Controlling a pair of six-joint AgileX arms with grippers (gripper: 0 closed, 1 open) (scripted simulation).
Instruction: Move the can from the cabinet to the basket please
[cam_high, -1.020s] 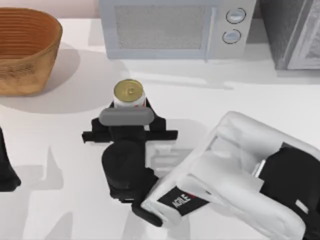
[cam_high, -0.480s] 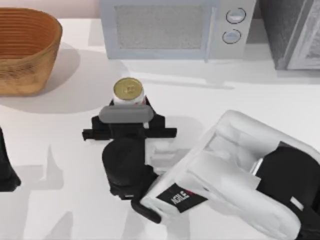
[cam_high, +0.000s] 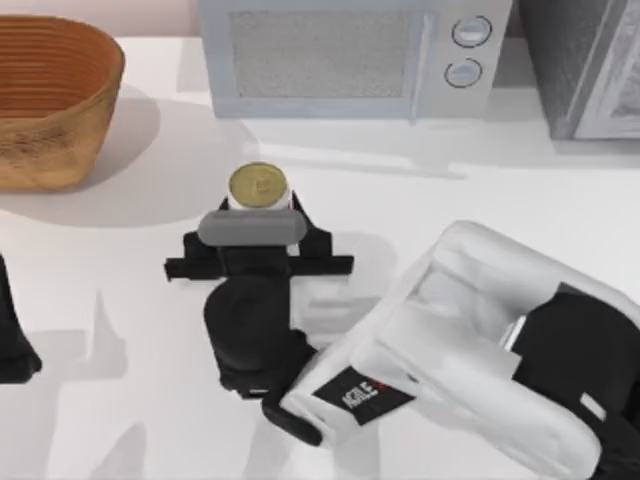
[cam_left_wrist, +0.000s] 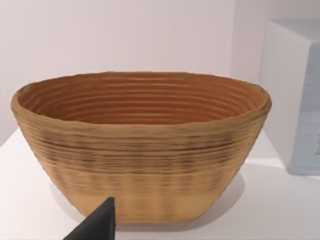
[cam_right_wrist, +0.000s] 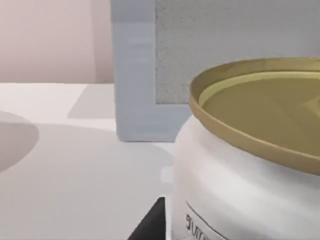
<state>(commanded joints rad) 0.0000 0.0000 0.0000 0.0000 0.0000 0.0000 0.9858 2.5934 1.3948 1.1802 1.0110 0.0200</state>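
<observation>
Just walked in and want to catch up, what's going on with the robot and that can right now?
The right gripper is at the can, which stands upright in the middle of the table, in front of the microwave. The can is out of the cabinet at the table's far right and not yet in the basket at the far left. The left arm sits parked at the left edge, its wrist camera facing the basket.

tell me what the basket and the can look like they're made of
The basket looks like woven wicker: matte brown, with ribbed coils ringing its walls. The can looks like thin metal: smooth glossy white body and a gold rimmed top, though paint could hide another material.
</observation>
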